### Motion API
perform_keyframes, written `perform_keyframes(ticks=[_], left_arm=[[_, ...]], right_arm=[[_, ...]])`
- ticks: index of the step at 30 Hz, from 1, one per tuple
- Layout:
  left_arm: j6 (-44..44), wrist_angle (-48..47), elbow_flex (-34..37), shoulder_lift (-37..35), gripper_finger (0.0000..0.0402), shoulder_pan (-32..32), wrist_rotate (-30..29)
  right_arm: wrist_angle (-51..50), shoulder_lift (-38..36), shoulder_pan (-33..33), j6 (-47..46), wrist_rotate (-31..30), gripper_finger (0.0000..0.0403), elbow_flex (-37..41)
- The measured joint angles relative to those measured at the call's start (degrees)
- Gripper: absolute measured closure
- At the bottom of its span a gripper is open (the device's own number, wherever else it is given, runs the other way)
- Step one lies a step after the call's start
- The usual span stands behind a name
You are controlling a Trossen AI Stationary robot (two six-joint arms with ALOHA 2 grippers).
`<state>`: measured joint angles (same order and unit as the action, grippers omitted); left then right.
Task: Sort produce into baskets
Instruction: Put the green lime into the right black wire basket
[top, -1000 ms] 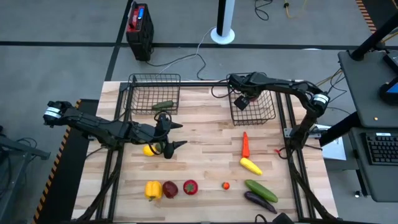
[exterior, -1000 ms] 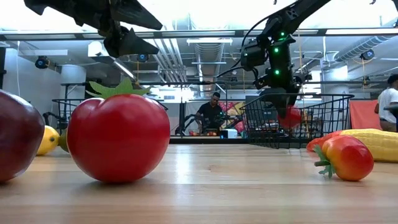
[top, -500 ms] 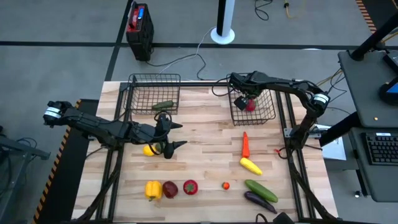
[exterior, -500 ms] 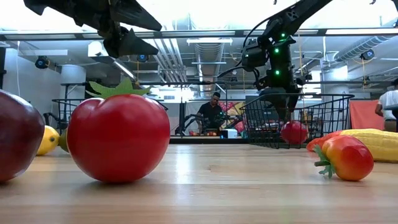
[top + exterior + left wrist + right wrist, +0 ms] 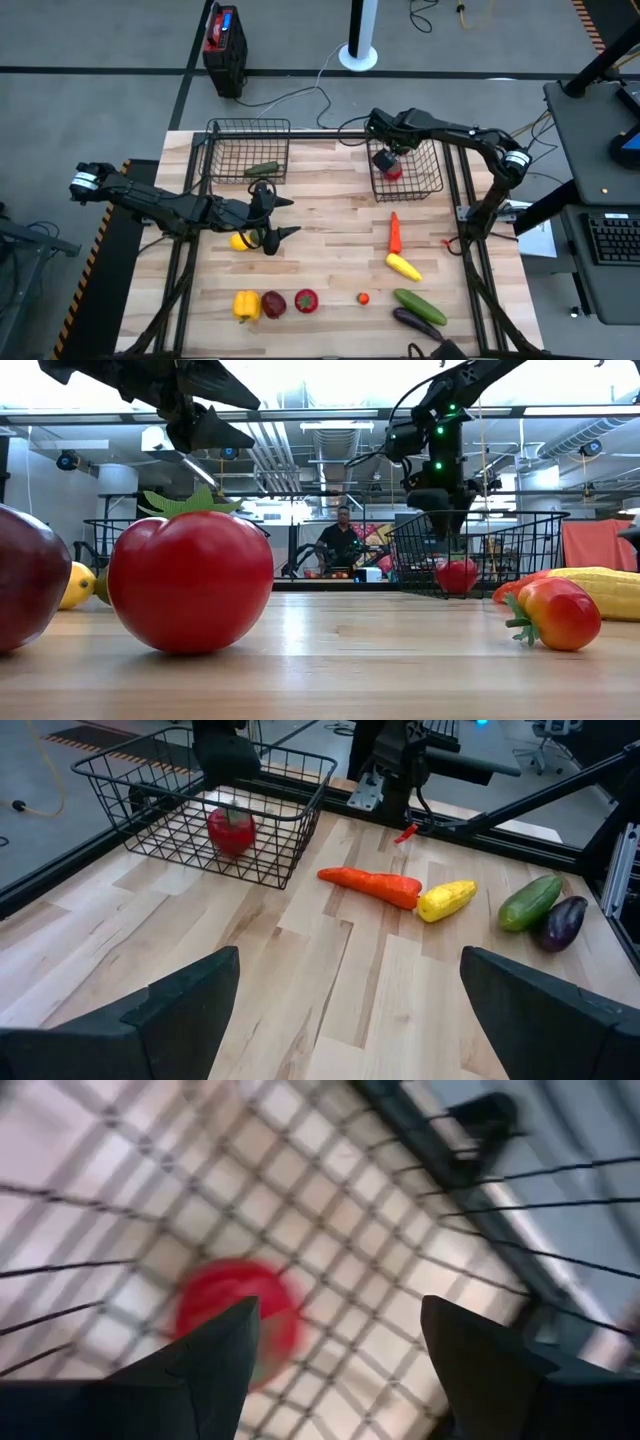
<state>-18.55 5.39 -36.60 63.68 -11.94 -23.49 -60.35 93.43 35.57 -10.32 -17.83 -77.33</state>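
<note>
My right gripper (image 5: 385,157) hangs open over the right basket (image 5: 428,182), fingers pointing down into it (image 5: 340,1320). A red bell pepper lies on that basket's mesh floor, just below the fingers and apart from them (image 5: 235,1325). My left gripper (image 5: 280,217) waits open above the table's middle left (image 5: 350,970), next to a yellow lemon (image 5: 240,241). The left basket (image 5: 225,155) holds a green cucumber (image 5: 262,170).
On the table lie a carrot (image 5: 395,232), a yellow piece (image 5: 403,267), a cucumber (image 5: 419,305) and an eggplant (image 5: 417,321) at the near right. A small tomato (image 5: 363,298), a red tomato (image 5: 306,300), a dark red fruit (image 5: 273,304) and a yellow pepper (image 5: 246,305) line the near edge.
The red bell pepper, which hung at my right gripper's fingers over the right basket, has dropped to the basket's floor and rolled a little there. My right gripper has let it go and stays above the basket.
</note>
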Motion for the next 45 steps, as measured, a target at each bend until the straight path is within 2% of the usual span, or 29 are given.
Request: perform_keyframes(ticks=[3, 5, 13, 26, 45], left_arm=[[-0.02, -0.02, 0.0, 0.0, 0.0039, 0.0, 0.0], [-0.02, -0.02, 0.0, 0.0, 0.0039, 0.0, 0.0], [-0.53, -0.04, 0.0, 0.0, 0.0039, 0.0, 0.0], [-0.65, -0.04, 0.0, 0.0, 0.0039, 0.0, 0.0], [-1.09, -0.06, 0.0, 0.0, 0.0039, 0.0, 0.02]], right_arm=[[0.19, 0.0, -0.02, 0.98, 7.88, 0.0148, -0.23], [0.07, 0.0, -0.07, 0.42, 9.92, 0.0158, -0.23], [-0.43, 0.0, 0.35, -0.09, 10.37, 0.0215, -0.23], [-4.98, -0.35, 0.72, 0.99, 9.5, 0.0387, -0.07], [0.31, -0.35, 0.74, -0.58, 8.86, 0.039, 5.16]])
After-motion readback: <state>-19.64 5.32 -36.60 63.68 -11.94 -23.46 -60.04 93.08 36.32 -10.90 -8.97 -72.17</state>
